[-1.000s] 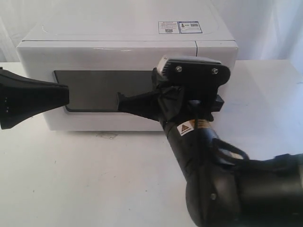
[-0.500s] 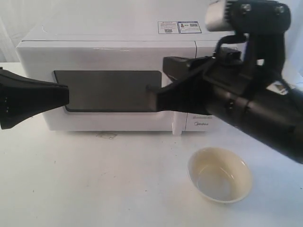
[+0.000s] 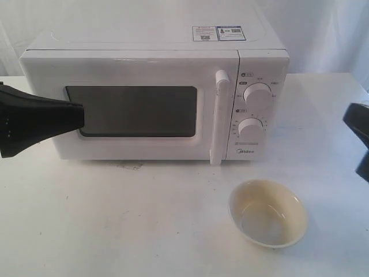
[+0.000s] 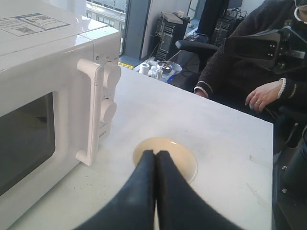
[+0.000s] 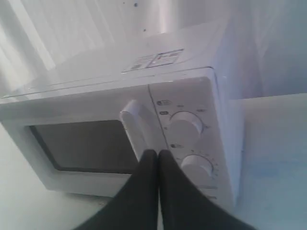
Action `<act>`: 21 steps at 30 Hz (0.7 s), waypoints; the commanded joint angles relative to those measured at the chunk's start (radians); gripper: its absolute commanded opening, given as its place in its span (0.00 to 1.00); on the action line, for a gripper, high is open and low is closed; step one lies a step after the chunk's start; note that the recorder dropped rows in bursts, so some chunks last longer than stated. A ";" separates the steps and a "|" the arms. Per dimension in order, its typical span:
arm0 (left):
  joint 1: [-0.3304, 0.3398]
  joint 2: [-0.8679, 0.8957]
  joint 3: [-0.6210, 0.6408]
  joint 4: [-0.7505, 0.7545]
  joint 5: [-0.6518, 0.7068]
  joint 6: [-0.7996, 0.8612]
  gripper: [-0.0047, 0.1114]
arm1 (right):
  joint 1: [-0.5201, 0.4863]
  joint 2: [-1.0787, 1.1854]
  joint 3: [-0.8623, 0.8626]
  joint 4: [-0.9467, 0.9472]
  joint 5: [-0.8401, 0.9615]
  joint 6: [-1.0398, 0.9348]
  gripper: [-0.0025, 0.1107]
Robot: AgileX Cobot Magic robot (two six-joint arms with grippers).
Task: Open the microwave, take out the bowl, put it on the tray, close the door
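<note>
Microwave [image 3: 262, 62] stands on the tabletop [image 3: 115, 225]; its door [image 3: 132, 69] is shut flush. Bowl [image 3: 266, 214] sits upright and empty on the tabletop before the control knobs, apart from the microwave. Left end effector [image 4: 155, 160]: fingers pressed together, holding nothing. Right end effector [image 5: 157, 158]: fingers pressed together, holding nothing.

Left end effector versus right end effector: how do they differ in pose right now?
In the wrist views, the left end effector points over the bowl, the right end effector at the door handle. In the exterior view the left one overlaps the door's left side; the right one shows only at the frame's right edge, away from the microwave. Both are black, shut and empty.
</note>
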 commanded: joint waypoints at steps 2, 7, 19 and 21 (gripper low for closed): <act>-0.001 -0.007 0.005 -0.016 0.012 0.001 0.04 | -0.104 -0.176 0.122 -0.003 0.017 -0.009 0.02; -0.001 -0.007 0.005 -0.016 0.012 0.001 0.04 | -0.165 -0.351 0.219 -0.003 0.012 -0.009 0.02; -0.001 -0.007 0.005 -0.016 0.012 0.001 0.04 | -0.252 -0.517 0.339 -0.003 0.005 -0.013 0.02; -0.001 -0.007 0.005 -0.016 0.012 0.001 0.04 | -0.252 -0.517 0.339 -0.005 0.039 -0.013 0.02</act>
